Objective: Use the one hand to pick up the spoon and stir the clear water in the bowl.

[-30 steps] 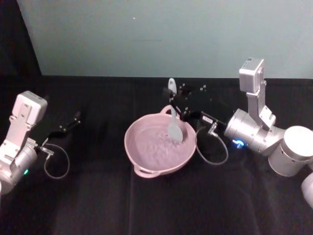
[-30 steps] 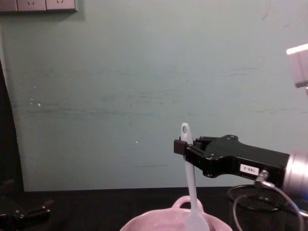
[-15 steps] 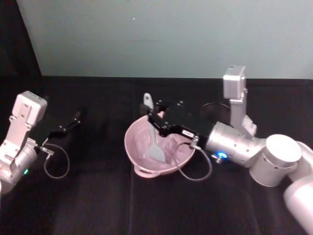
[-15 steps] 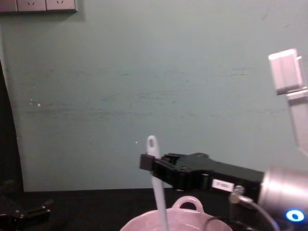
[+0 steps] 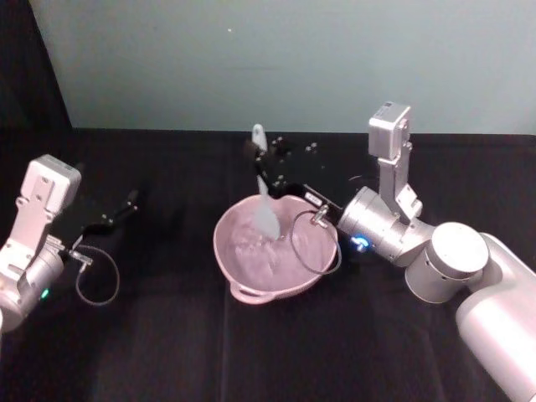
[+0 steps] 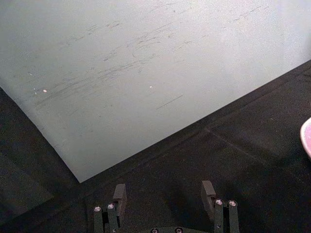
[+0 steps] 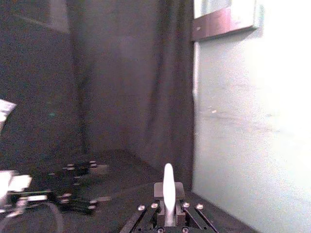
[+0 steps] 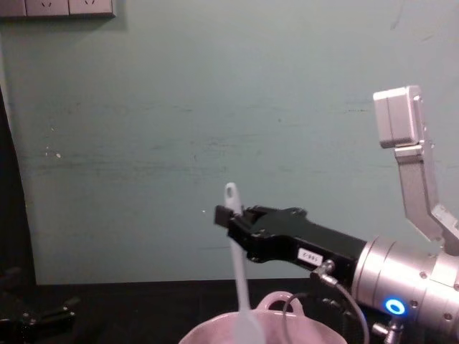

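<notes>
One arm works: the right tool [image 5: 261,161] clamps the white spoon [image 5: 265,201] high on its handle, oval end down in the clear water [image 5: 260,251] of the pink bowl [image 5: 289,280] mid-desk [image 5: 167,352]. Its white label [image 8: 310,255] is unreadable. The left tool [image 5: 130,201] rests, fingers spread, near the desk's left edge.

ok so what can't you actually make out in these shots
- Water level: head view, the clear water in the pink bowl is colourless, too faint to read.
- Spoon depth: chest view, the bottom edge cuts off the bowl and the white spoon below the right tool.
- Spoon's oval end: right wrist view, hidden behind the right tool itself.
- Bowl: left wrist view, past the parked left tool, the edge leaves a sliver.
</notes>
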